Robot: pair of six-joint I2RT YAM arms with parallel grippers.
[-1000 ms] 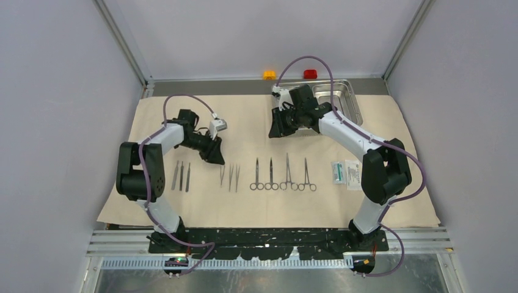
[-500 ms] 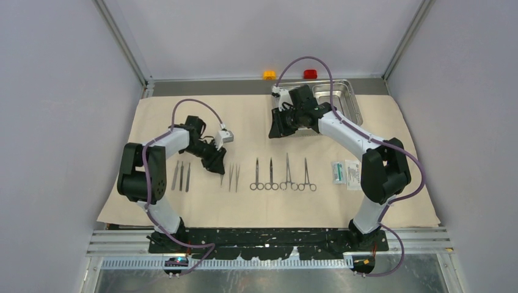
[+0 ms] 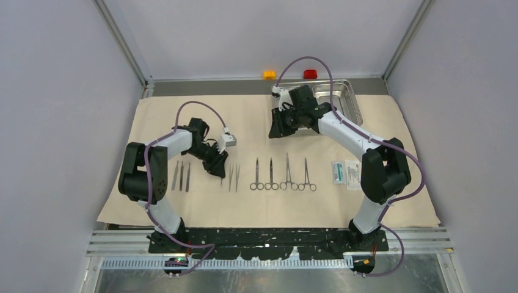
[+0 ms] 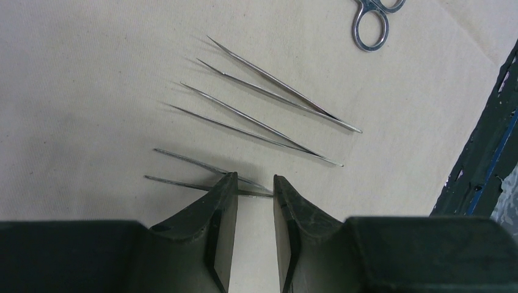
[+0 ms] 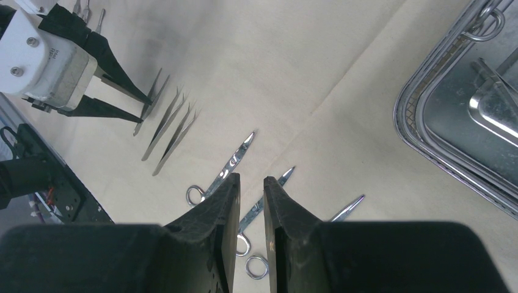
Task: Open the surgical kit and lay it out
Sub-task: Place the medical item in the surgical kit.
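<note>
The beige cloth [image 3: 183, 116] lies spread over the table. On it in a row lie three straight handles [image 3: 181, 176], three tweezers, several ring-handled clamps [image 3: 272, 171] and two packets [image 3: 345, 173]. My left gripper [image 3: 221, 170] is low over the leftmost tweezers [image 4: 183, 159]. It [image 4: 255, 178] is open, and the joined end of those tweezers lies on the cloth between its tips. Two more tweezers [image 4: 333, 117] lie just beyond. My right gripper [image 3: 273, 131] hangs above the cloth left of the steel tray [image 3: 351, 104], open a little [image 5: 251, 178], nothing in it.
An orange block [image 3: 269, 74] and a red block [image 3: 310, 74] sit on the back ledge behind the cloth. The tray's rim [image 5: 406, 104] is at the right of the right wrist view. The black base rail [image 3: 269, 238] runs along the near edge.
My left gripper has moved toward the near edge, down onto the leftmost tweezers. The right arm and the laid-out instruments have not moved.
</note>
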